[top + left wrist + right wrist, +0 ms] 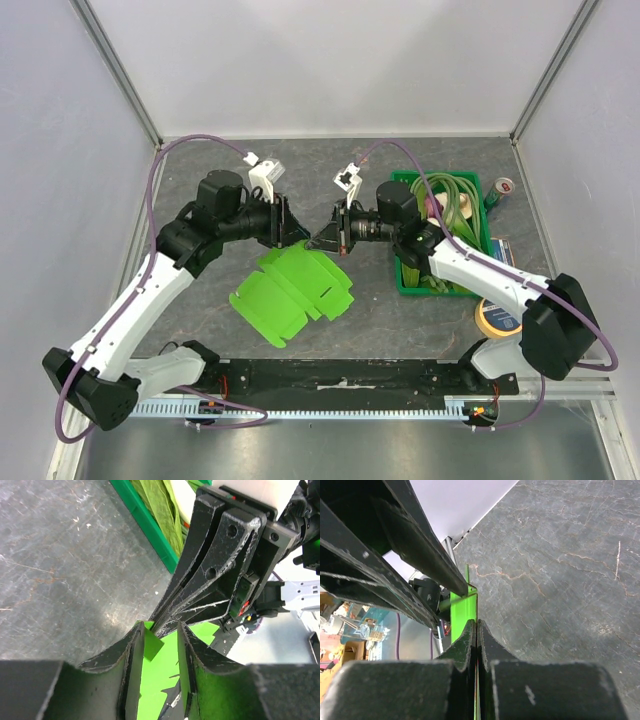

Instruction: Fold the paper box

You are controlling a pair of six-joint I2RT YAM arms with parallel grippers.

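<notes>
The paper box (290, 290) is a lime-green card blank, its near part held above the dark table and its far edge lifted between the two grippers. My right gripper (322, 240) is shut on that raised edge. In the right wrist view the thin green card (462, 607) runs out from between the closed jaws (477, 622). My left gripper (298, 236) faces it from the left. Its fingers (160, 627) stand apart around an upturned fold of the card (155, 680), with green lying along both inner faces. The right gripper's fingers (215, 565) meet the card just beyond.
A dark-green crate (408, 288) of vegetables stands to the right of the grippers, its wall (145, 525) close behind them. A can (500, 190) stands at the back right and a tape roll (495, 318) lies at the front right.
</notes>
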